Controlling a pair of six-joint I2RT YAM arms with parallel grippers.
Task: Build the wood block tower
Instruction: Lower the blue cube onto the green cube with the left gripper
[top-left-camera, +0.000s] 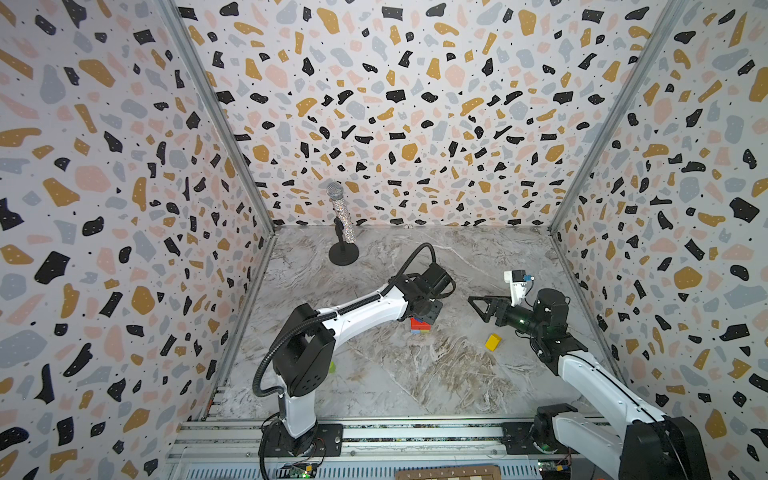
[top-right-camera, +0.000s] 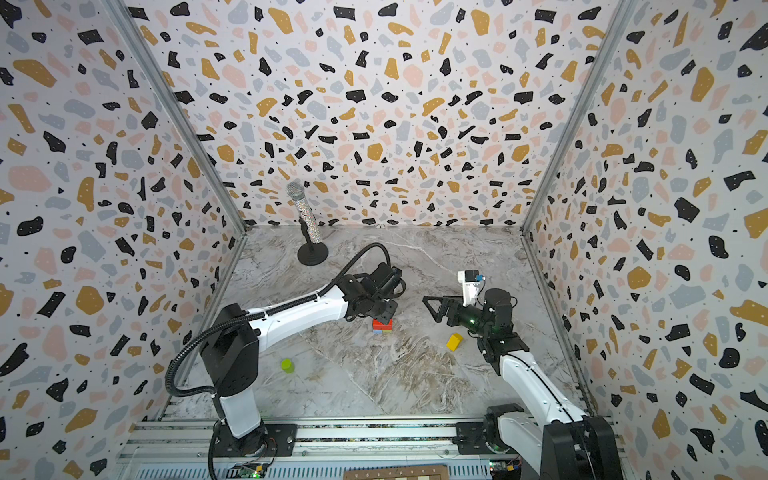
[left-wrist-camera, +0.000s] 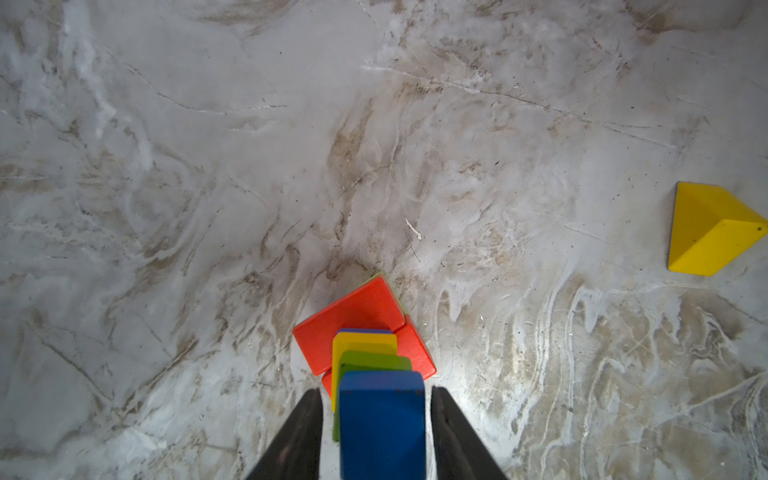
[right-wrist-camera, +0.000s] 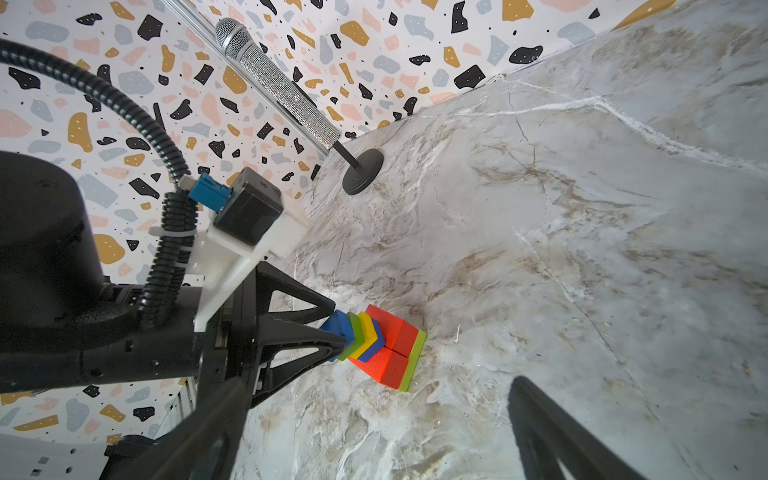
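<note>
Seemingly topping tower with blue block, left end effector barely open astride it, gripping nothing, right end effector wide open, empty; calls next for straight lift clear.

Looks like a robotics lab cell: boxed in by terrazzo-print walls on aluminium posts, floored with a marble-look bench, with left arm and right arm bolted to a slotted rail.
</note>
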